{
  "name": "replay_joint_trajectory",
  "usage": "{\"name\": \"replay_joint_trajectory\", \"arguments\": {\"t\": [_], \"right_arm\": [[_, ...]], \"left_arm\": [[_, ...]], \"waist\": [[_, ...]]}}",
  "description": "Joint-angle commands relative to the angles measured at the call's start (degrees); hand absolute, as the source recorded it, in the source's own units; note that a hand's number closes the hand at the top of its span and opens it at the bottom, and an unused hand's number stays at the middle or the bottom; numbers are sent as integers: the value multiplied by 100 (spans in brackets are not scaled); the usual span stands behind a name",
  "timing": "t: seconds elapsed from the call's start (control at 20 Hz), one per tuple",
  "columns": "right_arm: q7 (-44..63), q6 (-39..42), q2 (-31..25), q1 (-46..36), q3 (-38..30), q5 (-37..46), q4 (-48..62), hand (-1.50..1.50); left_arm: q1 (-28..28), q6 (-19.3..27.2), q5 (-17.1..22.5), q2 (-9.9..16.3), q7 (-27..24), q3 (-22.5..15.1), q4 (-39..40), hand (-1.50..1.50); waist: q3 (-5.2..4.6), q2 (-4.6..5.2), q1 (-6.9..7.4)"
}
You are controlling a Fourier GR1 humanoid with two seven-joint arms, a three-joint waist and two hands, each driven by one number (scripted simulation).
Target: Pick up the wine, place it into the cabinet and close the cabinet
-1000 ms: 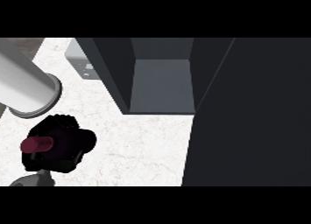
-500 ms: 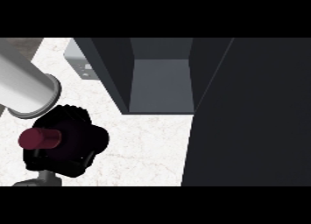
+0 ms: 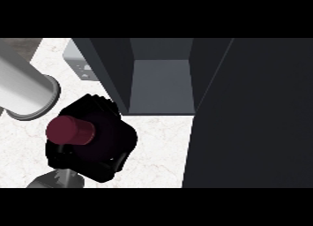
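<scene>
My hand is curled around the wine, its dark red cap toward me, raised over the table just before the cabinet opening. The open door is alongside; my grey forearm crowds the table's near side.

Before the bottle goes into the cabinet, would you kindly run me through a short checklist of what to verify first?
1. Wine bottle held by the robot hand: ok, fingers curl round it.
2. Cabinet open: ok, the inside shows.
3. Cabinet floor free where visible: ok.
4. Bottle short of the opening: ok, it sits left of and below it.
5. Door out of the path: ok, it stands to the right.
6. Which hand holds it: cannot tell.
</scene>
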Motion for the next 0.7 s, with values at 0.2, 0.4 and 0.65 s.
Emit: {"name": "replay_joint_trajectory", "arguments": {"t": [0.2,0.4,0.65], "right_arm": [[-189,246,-34,367,-380,-516,-444,-150],[315,132,-59,9,-429,-516,-532,-150],[68,299,-95,62,-584,-582,-386,-150]], "left_arm": [[-426,1393,-184,-22,466,-1204,-302,150],[-1464,2182,-134,-22,540,-1385,456,150],[-2222,3005,-183,-22,280,-1581,1158,150]], "waist": [[2,1,4],[0,6,-22],[1,11,-43]]}}
